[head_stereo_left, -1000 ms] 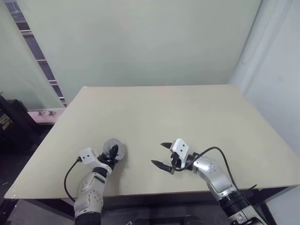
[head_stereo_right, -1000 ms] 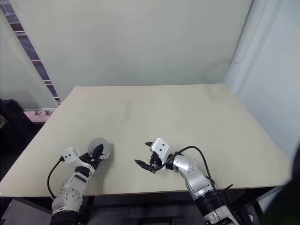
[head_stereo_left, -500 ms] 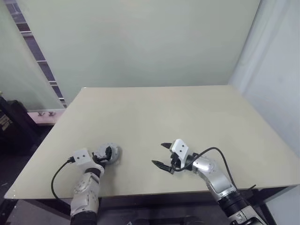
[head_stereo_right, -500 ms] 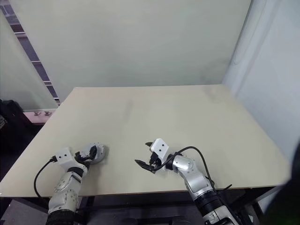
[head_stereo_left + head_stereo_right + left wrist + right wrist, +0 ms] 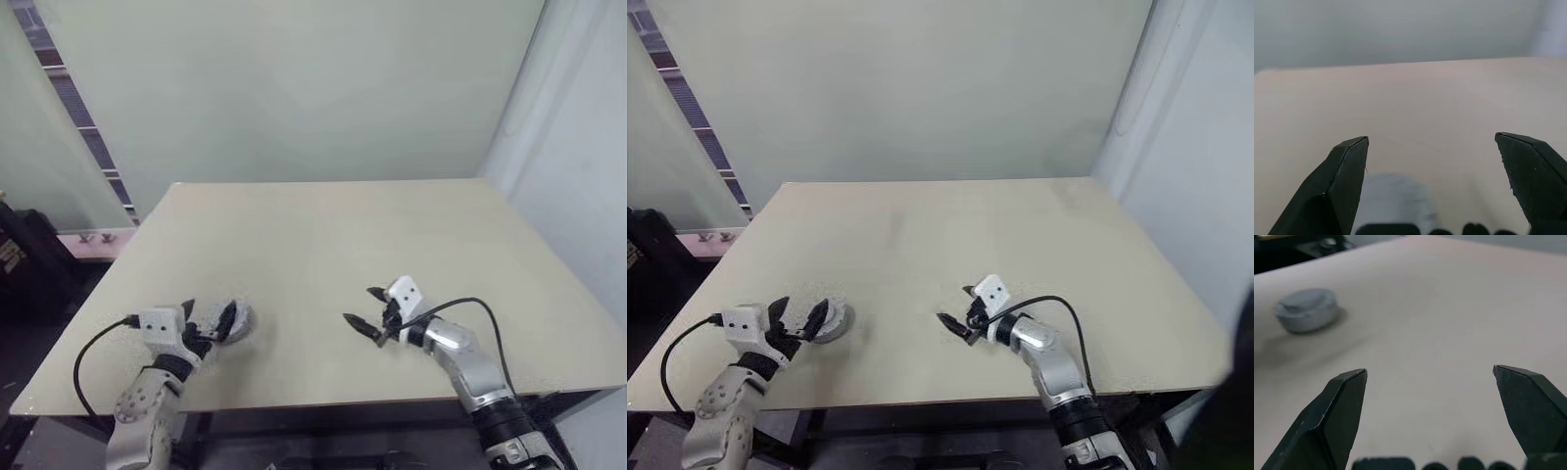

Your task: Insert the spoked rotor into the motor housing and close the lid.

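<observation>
The motor housing (image 5: 238, 322) lies near the table's front left as a round grey puck, with the lid (image 5: 1304, 303) flat on top of it. No copper windings show, and the spoked rotor is hidden. My left gripper (image 5: 208, 315) hovers just on my side of the puck and a little above it. It is open wide and touches nothing. In the left wrist view the puck is a blurred grey patch (image 5: 1393, 196) low between the fingers. My right gripper (image 5: 361, 305) stands open and empty further right, pointing left toward the puck.
The beige table (image 5: 343, 235) stretches back to a pale green wall. Its front edge runs just under both arms. A dark gap with a window frame lies beyond its left edge.
My left gripper has opened wide, let go of the lid and risen back off the puck, which now lies flat. My right gripper has shifted to the right.
</observation>
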Controlling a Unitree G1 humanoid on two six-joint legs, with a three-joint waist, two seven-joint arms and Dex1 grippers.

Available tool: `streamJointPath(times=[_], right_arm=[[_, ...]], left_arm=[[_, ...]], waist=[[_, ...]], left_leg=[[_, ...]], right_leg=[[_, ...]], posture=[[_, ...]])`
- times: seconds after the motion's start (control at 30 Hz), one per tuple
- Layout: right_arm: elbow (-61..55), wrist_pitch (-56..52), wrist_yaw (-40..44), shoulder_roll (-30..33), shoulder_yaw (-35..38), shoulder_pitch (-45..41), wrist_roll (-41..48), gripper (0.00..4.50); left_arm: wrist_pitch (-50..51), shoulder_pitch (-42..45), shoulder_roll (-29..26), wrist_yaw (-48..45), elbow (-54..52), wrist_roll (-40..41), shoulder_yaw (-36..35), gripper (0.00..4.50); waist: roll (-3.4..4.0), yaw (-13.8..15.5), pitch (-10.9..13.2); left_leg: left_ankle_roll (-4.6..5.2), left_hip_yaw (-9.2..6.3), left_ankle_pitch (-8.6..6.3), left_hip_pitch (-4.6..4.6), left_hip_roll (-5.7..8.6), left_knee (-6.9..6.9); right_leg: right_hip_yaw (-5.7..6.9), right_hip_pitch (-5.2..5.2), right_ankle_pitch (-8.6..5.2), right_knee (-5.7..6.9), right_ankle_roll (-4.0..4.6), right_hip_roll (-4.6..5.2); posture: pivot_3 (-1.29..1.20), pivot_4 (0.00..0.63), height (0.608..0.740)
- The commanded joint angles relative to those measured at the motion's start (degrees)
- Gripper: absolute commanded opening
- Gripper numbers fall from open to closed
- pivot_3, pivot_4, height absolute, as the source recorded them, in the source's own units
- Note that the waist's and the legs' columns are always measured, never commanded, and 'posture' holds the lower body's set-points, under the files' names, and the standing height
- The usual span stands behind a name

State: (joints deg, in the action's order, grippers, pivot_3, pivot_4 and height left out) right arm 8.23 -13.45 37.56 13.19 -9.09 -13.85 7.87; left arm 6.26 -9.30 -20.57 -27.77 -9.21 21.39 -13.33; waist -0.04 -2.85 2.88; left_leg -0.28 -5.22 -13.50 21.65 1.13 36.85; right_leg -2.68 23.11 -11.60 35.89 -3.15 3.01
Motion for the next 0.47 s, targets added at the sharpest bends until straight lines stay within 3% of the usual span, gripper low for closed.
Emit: streamJointPath(times=[0.03,0.17,0.47], right_arm=[[-5.73,-2.73,-2.48,0.54,2.75,2.03,1.57,4.5],[-8.2,-4.05,-4.64,0.98,3.73,4.58,1.4,4.5],[-10.62,-4.48,-6.74,1.34,4.27,6.45,1.18,4.5]], left_arm=[[3.62,-1.31,-2.58,-3.31,-7.49,1.57,2.39,4.44],[7.87,-2.11,-4.5,-5.51,-11.07,2.52,4.5,4.44],[9.78,1.06,-4.04,-5.86,-8.54,1.91,6.05,4.44]], waist=[[0.04,-0.01,0.01],[0.08,-0.01,0.03],[0.1,0.01,0.04]], left_leg=[[0.0,0.01,0.0,0.0,-0.01,-0.02],[0.01,0.12,0.01,0.0,-0.08,-0.04],[0.0,0.22,0.0,-0.03,-0.12,0.09]], right_leg=[[0.0,0.05,0.0,0.02,0.0,0.0],[0.01,0.12,-0.01,0.08,0.01,-0.01],[0.0,0.14,-0.01,0.02,0.01,-0.01]], posture=[[0.0,0.0,0.74],[0.0,0.0,0.74],[0.0,0.0,0.74]])
